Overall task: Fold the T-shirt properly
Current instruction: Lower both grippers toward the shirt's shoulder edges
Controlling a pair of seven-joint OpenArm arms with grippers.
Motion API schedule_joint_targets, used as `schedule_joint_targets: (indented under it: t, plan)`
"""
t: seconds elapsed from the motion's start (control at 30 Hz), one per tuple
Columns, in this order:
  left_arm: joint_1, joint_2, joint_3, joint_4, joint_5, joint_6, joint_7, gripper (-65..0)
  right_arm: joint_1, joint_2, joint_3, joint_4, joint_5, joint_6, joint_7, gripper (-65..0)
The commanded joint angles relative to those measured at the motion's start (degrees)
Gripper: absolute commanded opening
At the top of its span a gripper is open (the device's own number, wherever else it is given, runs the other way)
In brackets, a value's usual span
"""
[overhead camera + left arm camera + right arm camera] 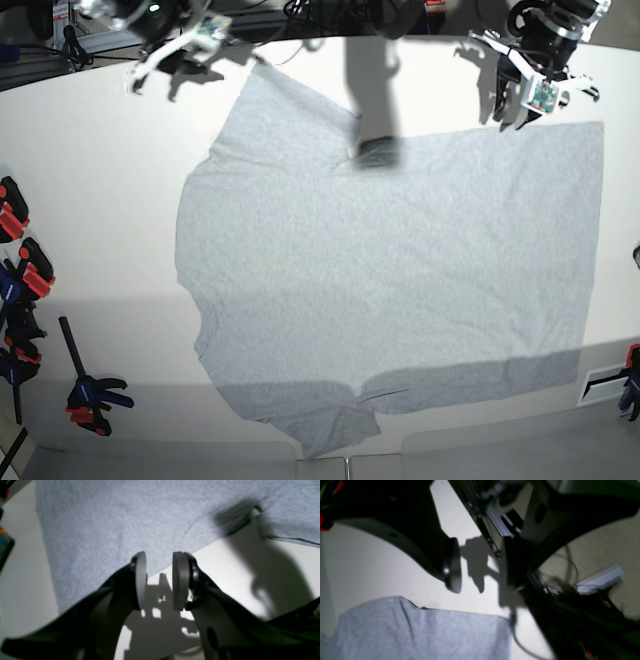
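Both end effectors (159, 580) (480, 565) gape empty near T-shirt (400, 270).

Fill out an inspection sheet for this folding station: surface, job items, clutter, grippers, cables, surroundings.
Surface: white table, bare apart from the garment, with arm shadows along the far edge.
Job's things: T-shirt spread flat, unfolded, plain grey side up; mild wrinkles, near sleeve slightly bunched.
Clutter: red, black and blue clamps along the left edge of the base view.
Grippers: left gripper jaws apart, empty, above the shirt's edge; right gripper open, empty, over bare table beside the shirt.
Cables: loose dark cable near the right arm; more wiring behind the table.
Surroundings: dark equipment behind the table; floor blurred in the right wrist view.
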Motion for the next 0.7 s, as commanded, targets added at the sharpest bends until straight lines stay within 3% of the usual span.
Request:
schedule_joint_targets:
  t: [0.0, 0.1, 0.23, 0.3, 0.43, 0.67]
  plan:
    - [0.39, -0.31, -0.26, 0.96, -0.28, 0.37, -1.25, -47.4, 0.02, 0.33, -2.10, 0.94, -1.66, -2.43, 0.90, -36.5]
    - [0.39, -0.31, -0.26, 0.96, -0.28, 0.42, -2.60, -39.3, 1.01, 0.33, -7.93, 0.94, -8.66, -10.34, 0.98, -35.2]
    - [0.39, -0.31, -0.26, 0.96, -0.31, 0.61, -5.99, -35.1, 3.32, 0.31, -12.44, 0.94, -9.70, -12.52, -0.42, -34.8]
    - [0.37, -0.31, -0.26, 0.96, -0.31, 0.61, -7.69, -35.1, 4.83, 0.31, -14.34, 0.92, -7.98, -16.35, -2.58, -34.9]
    - [0.35, -0.28, -0.26, 0.96, -0.31, 0.61, -9.40, -35.1, 8.92, 0.28, -17.27, -1.01, -7.89, -17.20, -4.68, -35.1]
    - [0.35, -0.28, -0.26, 0.96, -0.31, 0.61, -9.22, -35.1, 15.89, -0.52, -24.28, -13.84, -6.95, -17.27, -4.48, -35.1]
